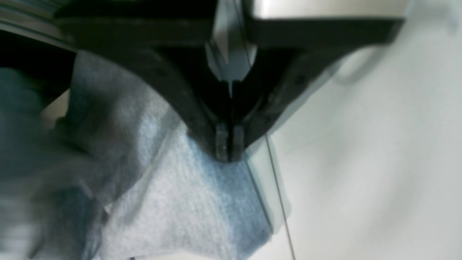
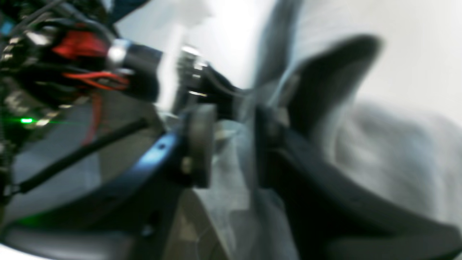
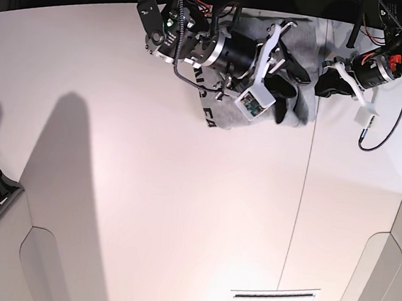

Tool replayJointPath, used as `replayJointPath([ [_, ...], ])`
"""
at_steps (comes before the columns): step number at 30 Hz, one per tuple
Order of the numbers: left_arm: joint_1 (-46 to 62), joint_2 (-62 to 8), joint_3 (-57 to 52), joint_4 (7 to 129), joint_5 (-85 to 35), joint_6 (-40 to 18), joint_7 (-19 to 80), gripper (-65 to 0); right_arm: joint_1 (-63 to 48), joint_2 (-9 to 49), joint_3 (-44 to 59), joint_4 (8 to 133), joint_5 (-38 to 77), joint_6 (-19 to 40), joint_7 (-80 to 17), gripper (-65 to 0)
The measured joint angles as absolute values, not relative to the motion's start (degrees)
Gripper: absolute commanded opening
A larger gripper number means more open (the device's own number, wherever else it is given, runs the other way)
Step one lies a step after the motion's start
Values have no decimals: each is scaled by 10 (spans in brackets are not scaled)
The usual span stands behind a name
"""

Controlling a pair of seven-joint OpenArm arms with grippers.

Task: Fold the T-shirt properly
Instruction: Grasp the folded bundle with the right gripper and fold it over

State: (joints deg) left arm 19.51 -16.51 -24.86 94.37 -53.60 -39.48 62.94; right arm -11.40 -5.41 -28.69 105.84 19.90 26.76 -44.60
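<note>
While both arms worked at the table's (image 3: 147,188) far edge:
T-shirt (image 3: 305,68): lay bunched there, lettering showing.
Left gripper (image 1: 229,153): jaws shut on nothing, above a T-shirt edge.
Right gripper (image 2: 231,144): jaws narrowly apart around cloth; a firm grip could not be told.

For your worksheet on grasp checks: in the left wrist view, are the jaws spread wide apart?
No: the left gripper has its jaws pressed together, holding nothing.

Black printed lettering shows on the lower edge of the T-shirt (image 3: 222,113) in the base view, but only fragments appear, roughly "C" and "A". The rest is hidden, and both wrist views are too blurred to read.
</note>
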Motion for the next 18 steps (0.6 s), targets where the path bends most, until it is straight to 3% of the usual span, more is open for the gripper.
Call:
replayJointPath([
  [2,195,-165,-249,944,-536,-395,629,-650,-110,-54,-299,1058,208,269,-446,-378],
  [15,195,-165,-250,944,-571,-395,611,-650,-47,-54,-317,1058,186,270,-464,-383],
  [16,195,-165,-253,944,-586,-395,612,-650,-39,-54,-317,1058,168,270,-483,-406],
  [18,195,-165,-262,944,-610,-395,612,-650,-23,-54,-317,1058,136,270,-525,-516],
])
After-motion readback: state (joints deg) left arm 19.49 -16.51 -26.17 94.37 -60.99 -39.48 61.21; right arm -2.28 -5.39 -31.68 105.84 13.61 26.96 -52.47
